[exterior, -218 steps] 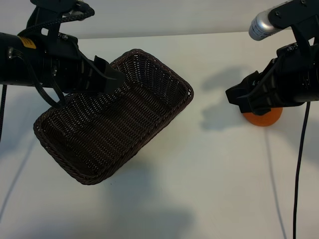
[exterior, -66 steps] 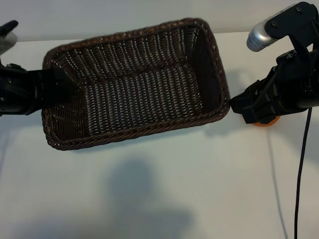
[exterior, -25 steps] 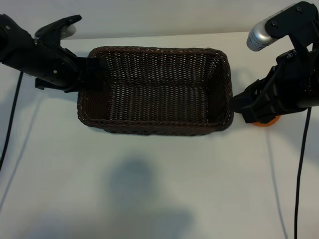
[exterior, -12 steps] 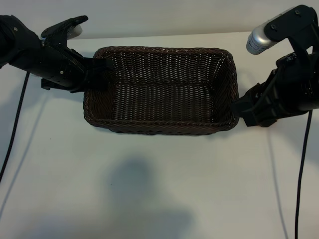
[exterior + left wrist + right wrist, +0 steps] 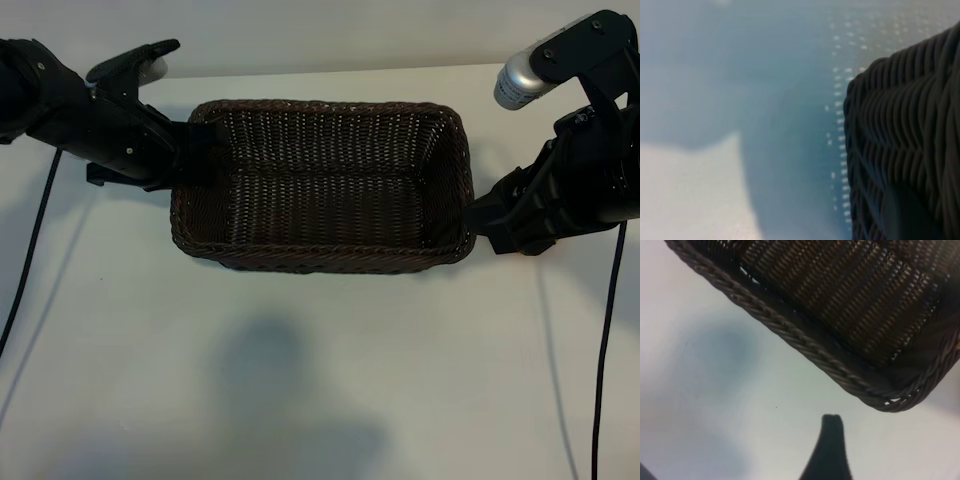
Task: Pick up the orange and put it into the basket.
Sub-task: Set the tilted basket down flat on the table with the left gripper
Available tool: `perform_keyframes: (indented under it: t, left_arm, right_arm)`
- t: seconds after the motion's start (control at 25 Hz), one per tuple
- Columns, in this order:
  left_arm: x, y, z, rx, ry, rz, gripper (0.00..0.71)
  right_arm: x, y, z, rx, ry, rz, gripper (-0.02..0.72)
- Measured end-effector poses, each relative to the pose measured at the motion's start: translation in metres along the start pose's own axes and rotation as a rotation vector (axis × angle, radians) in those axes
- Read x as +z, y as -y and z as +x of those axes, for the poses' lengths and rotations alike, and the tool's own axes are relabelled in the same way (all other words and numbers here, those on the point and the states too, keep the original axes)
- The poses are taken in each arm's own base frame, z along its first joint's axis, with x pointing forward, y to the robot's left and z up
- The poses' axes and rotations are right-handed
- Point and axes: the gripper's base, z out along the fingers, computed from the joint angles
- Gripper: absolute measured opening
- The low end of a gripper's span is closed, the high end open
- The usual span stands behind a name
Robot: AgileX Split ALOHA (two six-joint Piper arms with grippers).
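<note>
The basket [image 5: 320,185] sits in the middle of the table [image 5: 320,380], long sides running left to right, open side up. The left gripper [image 5: 195,150] is at the basket's left short end, its fingers pinching the rim there; the left wrist view shows only the woven outer wall [image 5: 905,150] up close against the tabletop. The right gripper [image 5: 485,220] is just beside the basket's right short end, low over the table, with its jaws closed or nearly closed and nothing between them in the right wrist view. One dark fingertip [image 5: 827,450] shows in that view, apart from the braided rim [image 5: 805,347]. The orange is not visible in any view; its position cannot be told.
</note>
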Motion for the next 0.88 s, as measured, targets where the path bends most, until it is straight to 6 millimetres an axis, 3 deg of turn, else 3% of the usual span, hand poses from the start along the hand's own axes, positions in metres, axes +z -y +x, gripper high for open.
perform_keyframes:
  t: [0.64, 0.76, 0.88]
  left_arm:
    - [0.0115, -0.005, 0.0018, -0.02, -0.012, -0.011, 0.17]
    - [0.0115, -0.0042, 0.0027, -0.033, -0.022, -0.003, 0.341]
    - [0.0114, -0.0035, 0.0044, -0.042, -0.04, 0.004, 0.579]
  right_arm:
    - [0.0, 0.0, 0.0, -0.001, 0.0, 0.001, 0.596]
    - [0.0, 0.0, 0.0, -0.001, 0.0, 0.001, 0.596]
    - [0.0, 0.0, 0.0001, -0.001, -0.001, 0.0, 0.596]
